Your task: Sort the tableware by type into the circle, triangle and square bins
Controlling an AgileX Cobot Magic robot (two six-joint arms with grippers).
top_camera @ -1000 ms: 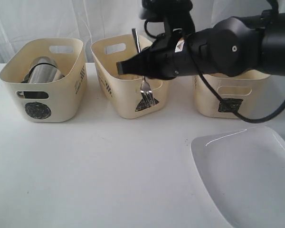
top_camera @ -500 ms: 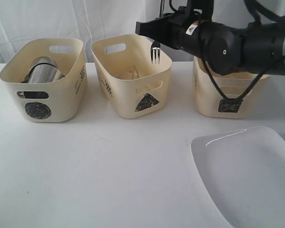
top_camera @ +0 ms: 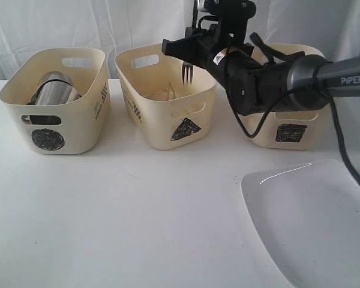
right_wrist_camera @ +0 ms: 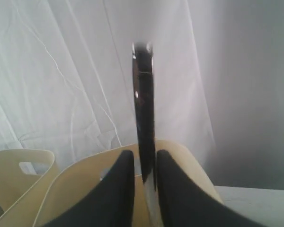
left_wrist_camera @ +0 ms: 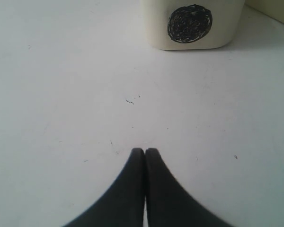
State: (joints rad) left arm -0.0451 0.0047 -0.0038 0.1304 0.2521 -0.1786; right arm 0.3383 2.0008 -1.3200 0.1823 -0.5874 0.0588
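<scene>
My right gripper (top_camera: 168, 47) hovers over the triangle bin (top_camera: 162, 129). A steel fork (top_camera: 187, 72) stands upright between its fingers, tines down above the bin's opening. In the right wrist view the jaws (right_wrist_camera: 144, 156) are slightly parted, and a sliver of gap shows beside the fork (right_wrist_camera: 144, 118). The circle bin (top_camera: 54, 129) holds a steel mug (top_camera: 54, 89). The square bin (top_camera: 264, 135) sits behind the right arm. A large white plate (top_camera: 315, 222) lies at the front right. My left gripper (left_wrist_camera: 145, 151) is shut and empty, low over the table before the circle bin (left_wrist_camera: 156, 28).
White curtain hangs behind the bins. The three bins stand in a row at the back of the white table (top_camera: 120, 228). Thin pale utensils (top_camera: 168, 93) lie inside the triangle bin. The right arm's cable (top_camera: 348, 162) droops over the plate.
The right gripper carried the fork back from in front of the triangle bin to above its opening. Its jaws have loosened around the fork. The left gripper is unchanged.
</scene>
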